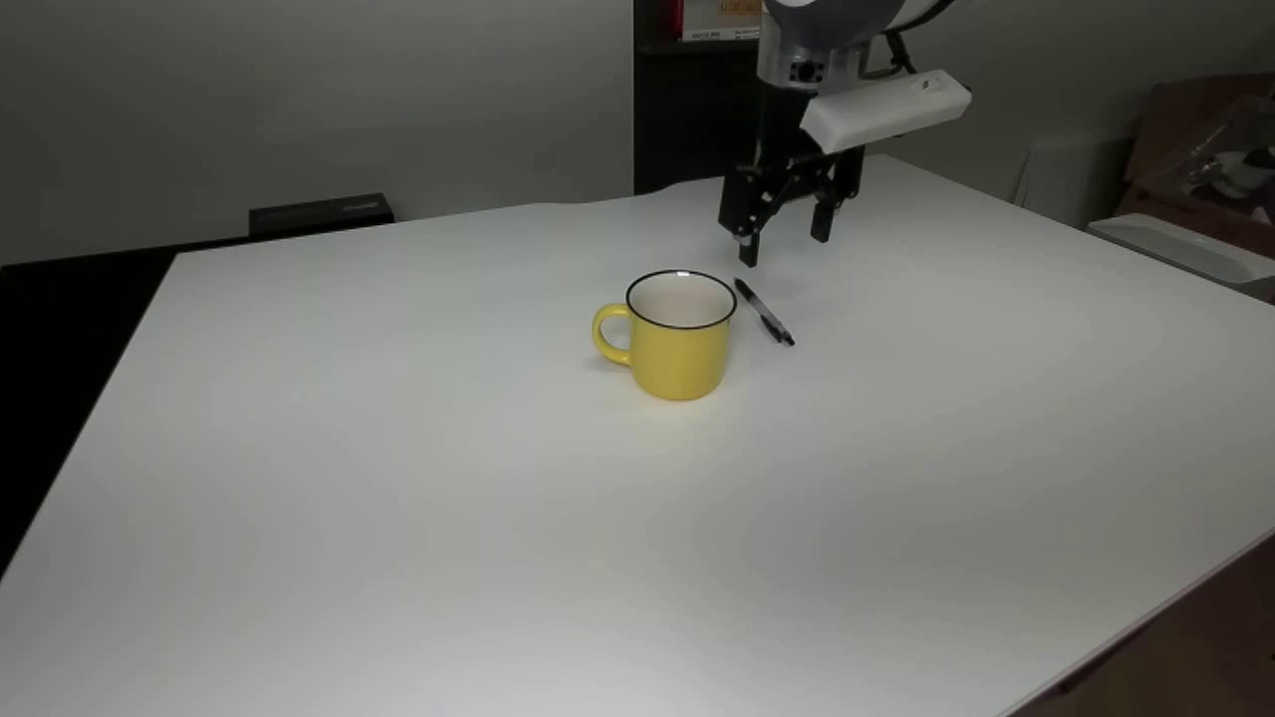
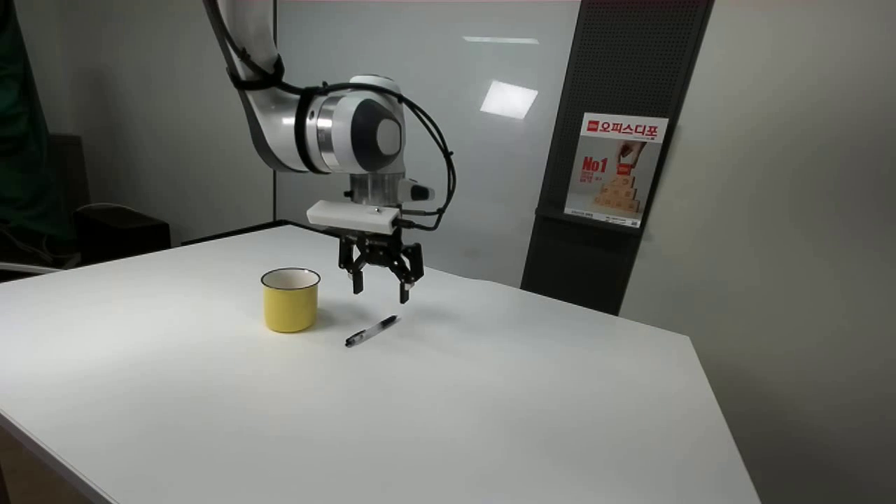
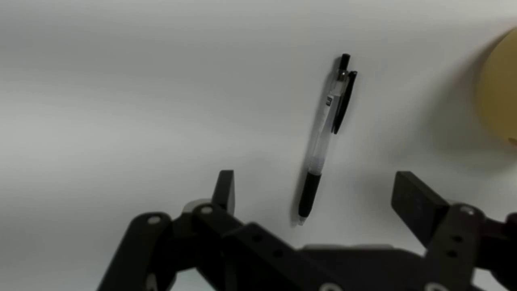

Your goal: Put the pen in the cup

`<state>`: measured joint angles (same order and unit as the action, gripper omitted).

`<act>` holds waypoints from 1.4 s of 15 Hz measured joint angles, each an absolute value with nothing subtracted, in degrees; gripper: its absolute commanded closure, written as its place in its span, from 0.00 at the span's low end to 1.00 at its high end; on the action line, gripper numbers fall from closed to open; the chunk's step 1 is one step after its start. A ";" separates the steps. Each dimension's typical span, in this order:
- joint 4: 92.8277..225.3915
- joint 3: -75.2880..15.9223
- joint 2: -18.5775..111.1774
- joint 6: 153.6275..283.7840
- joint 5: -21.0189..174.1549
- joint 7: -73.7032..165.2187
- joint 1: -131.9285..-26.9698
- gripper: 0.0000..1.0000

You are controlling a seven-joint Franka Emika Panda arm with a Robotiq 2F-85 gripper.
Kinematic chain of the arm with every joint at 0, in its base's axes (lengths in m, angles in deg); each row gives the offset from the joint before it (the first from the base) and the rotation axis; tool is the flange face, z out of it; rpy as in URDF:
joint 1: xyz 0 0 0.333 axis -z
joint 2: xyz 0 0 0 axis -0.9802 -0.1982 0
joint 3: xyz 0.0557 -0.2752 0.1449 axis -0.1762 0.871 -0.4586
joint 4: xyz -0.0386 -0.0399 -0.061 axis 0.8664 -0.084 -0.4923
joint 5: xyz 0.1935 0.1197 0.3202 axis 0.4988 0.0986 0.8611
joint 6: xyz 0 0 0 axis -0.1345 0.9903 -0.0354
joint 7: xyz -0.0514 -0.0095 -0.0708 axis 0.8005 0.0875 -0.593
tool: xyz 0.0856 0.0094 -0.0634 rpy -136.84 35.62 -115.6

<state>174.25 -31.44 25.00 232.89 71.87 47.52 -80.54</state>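
Note:
The pen (image 1: 765, 312) lies flat on the white table, with a black grip, a clear barrel and a black clip. It also shows in an exterior view (image 2: 372, 331) and in the wrist view (image 3: 322, 142). The yellow cup (image 1: 680, 351) stands upright close beside it, with a white inside and a dark rim; it also shows in an exterior view (image 2: 290, 309). Only part of the cup (image 3: 500, 89) shows at the wrist view's right edge. My gripper (image 1: 784, 250) is open and empty above the table near the pen's grip end (image 3: 315, 172). It also shows in an exterior view (image 2: 381, 296).
The white table (image 1: 498, 518) spreads around the pen and cup. A whiteboard (image 2: 420, 140) and a dark panel with a poster (image 2: 616, 171) stand behind it. A dark box (image 1: 321, 214) sits by the table's back edge. A white tray (image 1: 1185, 249) is beyond the table's right side.

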 measured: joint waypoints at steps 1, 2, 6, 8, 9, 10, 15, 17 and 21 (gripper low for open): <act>173.19 -31.49 24.09 232.52 71.87 47.50 -80.71 0.00; 172.19 -31.49 23.19 232.12 71.88 47.49 -80.84 0.00; 169.28 -31.46 20.43 231.05 71.99 47.51 -80.93 0.00; 168.45 -31.40 19.46 230.39 72.31 47.62 -81.03 0.00; 168.17 -31.31 19.02 230.18 72.59 47.74 -81.15 0.00; 167.92 -31.22 18.66 229.92 72.79 47.85 -81.29 0.00; 167.36 -30.73 17.79 227.74 73.49 49.07 -81.94 0.00; 167.36 -30.67 17.78 226.82 73.94 49.33 -82.05 0.00; 167.36 -30.41 17.62 225.90 74.01 50.33 -82.17 0.00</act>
